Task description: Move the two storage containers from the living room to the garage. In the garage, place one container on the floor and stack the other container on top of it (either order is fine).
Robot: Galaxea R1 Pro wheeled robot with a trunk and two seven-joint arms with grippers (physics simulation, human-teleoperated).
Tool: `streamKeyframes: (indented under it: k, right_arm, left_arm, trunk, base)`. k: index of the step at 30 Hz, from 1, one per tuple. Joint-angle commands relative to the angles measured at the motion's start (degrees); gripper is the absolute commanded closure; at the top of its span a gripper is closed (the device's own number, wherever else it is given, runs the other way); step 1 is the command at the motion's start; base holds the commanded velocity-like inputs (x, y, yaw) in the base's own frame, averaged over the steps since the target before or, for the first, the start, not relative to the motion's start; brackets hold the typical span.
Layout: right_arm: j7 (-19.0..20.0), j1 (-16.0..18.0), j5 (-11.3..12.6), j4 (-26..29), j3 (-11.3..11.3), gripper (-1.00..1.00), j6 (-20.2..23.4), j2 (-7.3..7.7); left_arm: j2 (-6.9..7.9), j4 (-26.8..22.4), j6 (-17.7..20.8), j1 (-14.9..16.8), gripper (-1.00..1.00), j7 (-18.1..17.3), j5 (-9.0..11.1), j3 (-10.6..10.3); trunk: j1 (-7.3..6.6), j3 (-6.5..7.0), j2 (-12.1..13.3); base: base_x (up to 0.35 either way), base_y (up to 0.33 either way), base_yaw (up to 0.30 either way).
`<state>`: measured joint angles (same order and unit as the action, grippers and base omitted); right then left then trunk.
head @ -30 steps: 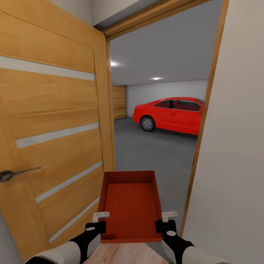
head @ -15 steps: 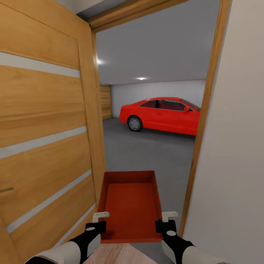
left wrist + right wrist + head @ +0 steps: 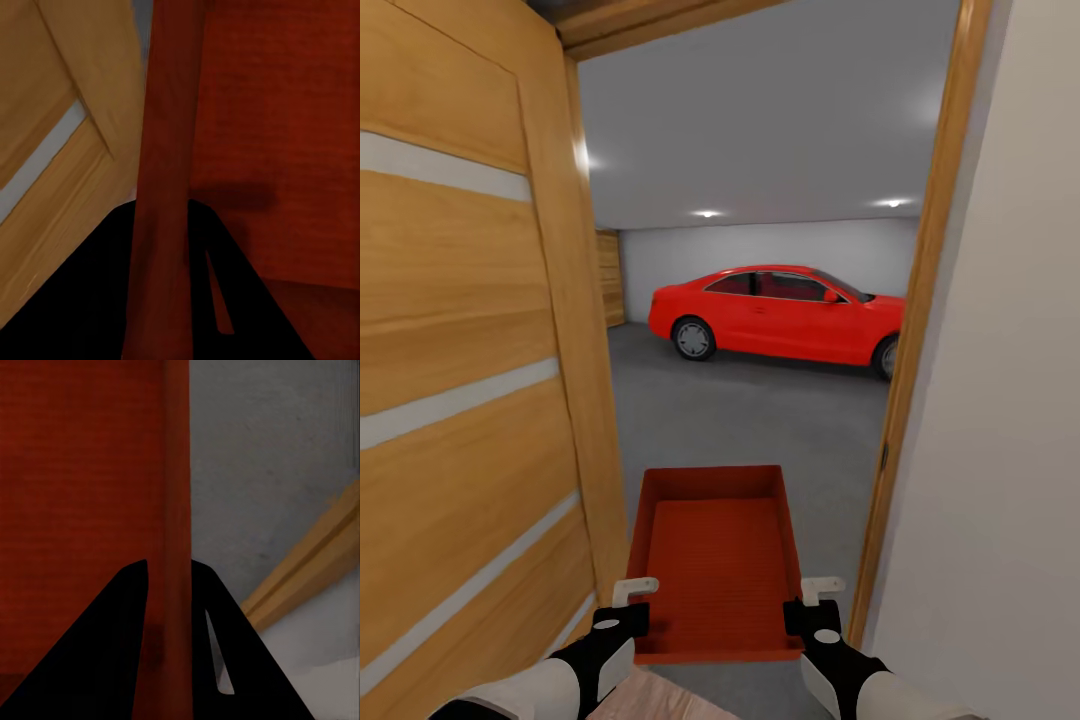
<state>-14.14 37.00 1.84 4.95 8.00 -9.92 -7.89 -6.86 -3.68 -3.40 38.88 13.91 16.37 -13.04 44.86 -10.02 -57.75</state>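
A doorway from a house into its garage.
A wooden door (image 3: 470,400) stands open left of the left claw (image 3: 622,612), and a wooden frame (image 3: 920,300) rises right of the right claw (image 3: 812,608); ahead lie a grey concrete floor (image 3: 760,420), grey walls and a red car (image 3: 780,312).

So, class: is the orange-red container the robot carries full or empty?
Empty: the storage container shows its bare ribbed bottom, with nothing inside.
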Motion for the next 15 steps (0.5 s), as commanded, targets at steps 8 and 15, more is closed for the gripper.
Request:
streamKeyframes:
  k: [8,15]
  right_arm:
    - [0.25,0.03,0.54,-0.20,-2.64,1.00,0.08,-0.02]
    - [0.25,0.04,0.54,-0.20,-2.64,1.00,0.08,-0.02]
  left_arm:
    - [1.33,-0.28,-1.26,0.05,1.00,0.07,-0.19,2.49]
    - [1.34,-0.28,-1.26,0.05,1.00,0.07,-0.19,2.49]
  trunk:
    - [0.03,-0.08,-0.06]
    - [0.03,-0.08,-0.06]
  base:
    - [0.247,0.225,-0.255]
    - [0.247,0.225,-0.255]
